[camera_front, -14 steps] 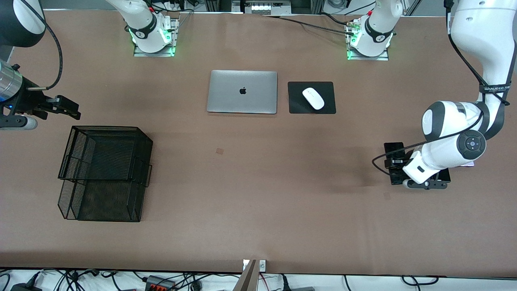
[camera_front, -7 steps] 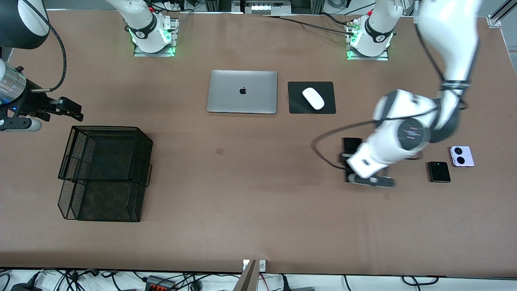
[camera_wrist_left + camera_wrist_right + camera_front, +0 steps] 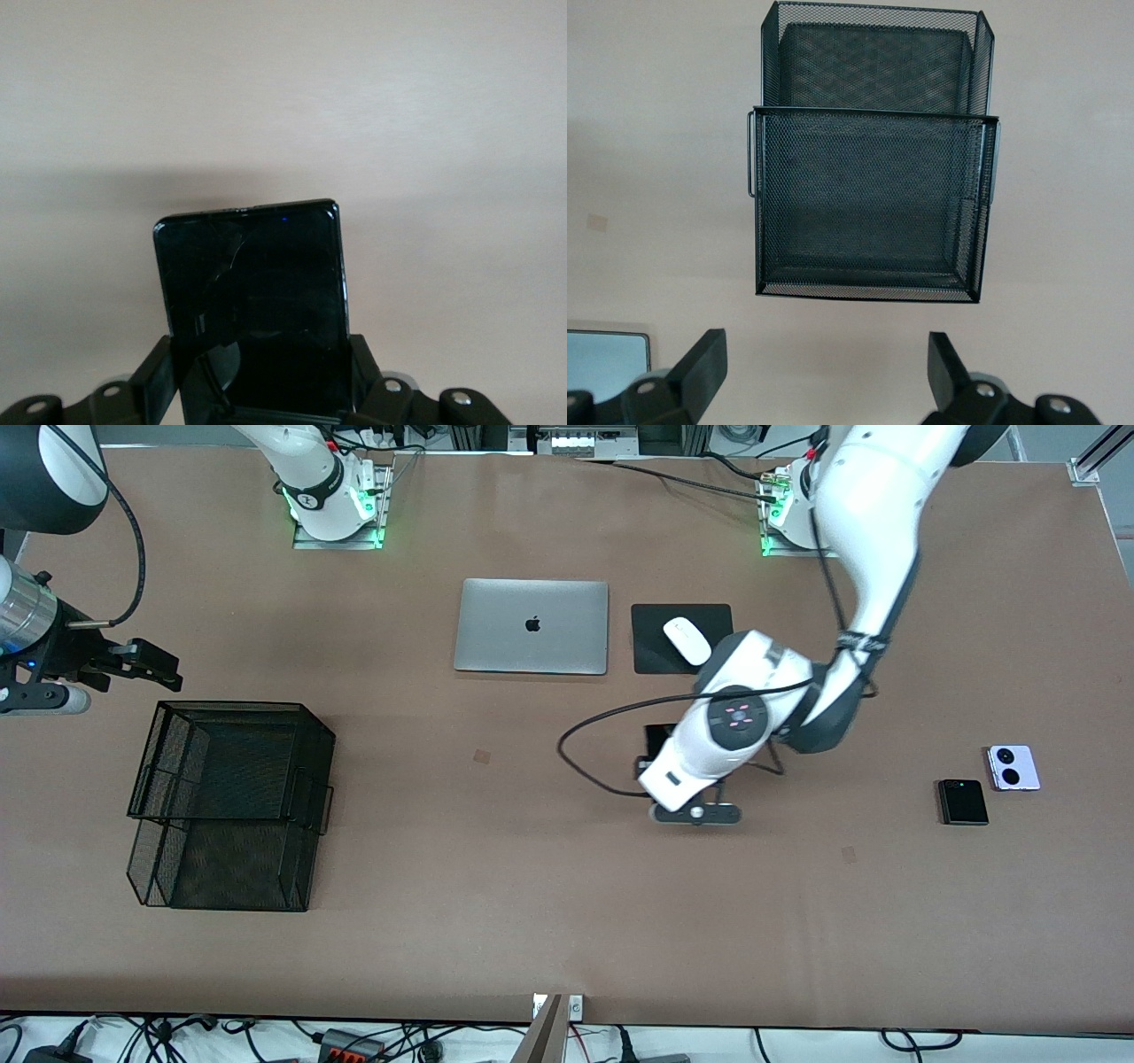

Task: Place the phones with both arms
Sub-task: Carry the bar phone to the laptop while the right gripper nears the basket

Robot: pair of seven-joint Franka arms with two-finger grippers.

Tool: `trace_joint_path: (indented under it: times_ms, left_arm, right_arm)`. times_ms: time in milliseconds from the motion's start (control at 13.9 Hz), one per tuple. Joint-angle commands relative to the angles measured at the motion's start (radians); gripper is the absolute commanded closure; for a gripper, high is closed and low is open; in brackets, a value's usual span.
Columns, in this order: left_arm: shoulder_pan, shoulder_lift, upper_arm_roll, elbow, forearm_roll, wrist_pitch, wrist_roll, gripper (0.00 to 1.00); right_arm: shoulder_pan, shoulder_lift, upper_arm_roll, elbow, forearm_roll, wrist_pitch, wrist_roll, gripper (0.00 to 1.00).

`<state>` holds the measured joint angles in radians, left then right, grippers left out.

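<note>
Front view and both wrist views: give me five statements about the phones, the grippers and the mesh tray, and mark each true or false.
1. The left gripper holds the long black phone between its fingers. True.
2. The right gripper is shut on a phone. False: its fingers are open and hold nothing.
3. The folded black phone lies beside the lilac-white phone, toward the left arm's end of the table. True.
4. The white mouse sits on the laptop. False: it sits on the black mouse pad beside the laptop.
5. A phone lies in the mesh tray. False: no phone shows in it.
</note>
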<state>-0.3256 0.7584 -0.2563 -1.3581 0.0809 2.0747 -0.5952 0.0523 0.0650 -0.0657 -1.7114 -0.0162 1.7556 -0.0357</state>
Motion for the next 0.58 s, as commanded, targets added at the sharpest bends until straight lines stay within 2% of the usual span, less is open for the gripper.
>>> trace_joint_path:
  times_ms: [0, 144, 361, 505]
  left_arm:
    - [-0.073, 0.105, 0.014, 0.123, 0.013, 0.059, -0.087, 0.70]
    - [-0.117, 0.139, 0.014, 0.125, 0.013, 0.108, -0.088, 0.70]
    - [-0.171, 0.185, 0.011, 0.123, 0.008, 0.178, -0.092, 0.69]
    - [-0.208, 0.209, 0.011, 0.114, 0.007, 0.217, -0.100, 0.69]
  right_arm:
    - [0.026, 0.045, 0.004, 0.015, 0.004, -0.001, -0.009, 0.00]
    - [0.041, 0.081, 0.004, 0.015, 0.019, 0.025, -0.007, 0.00]
    - [0.052, 0.121, 0.004, 0.016, 0.087, 0.038, -0.009, 0.00]
    - [0.083, 0.124, 0.004, 0.018, 0.079, 0.048, -0.010, 0.00]
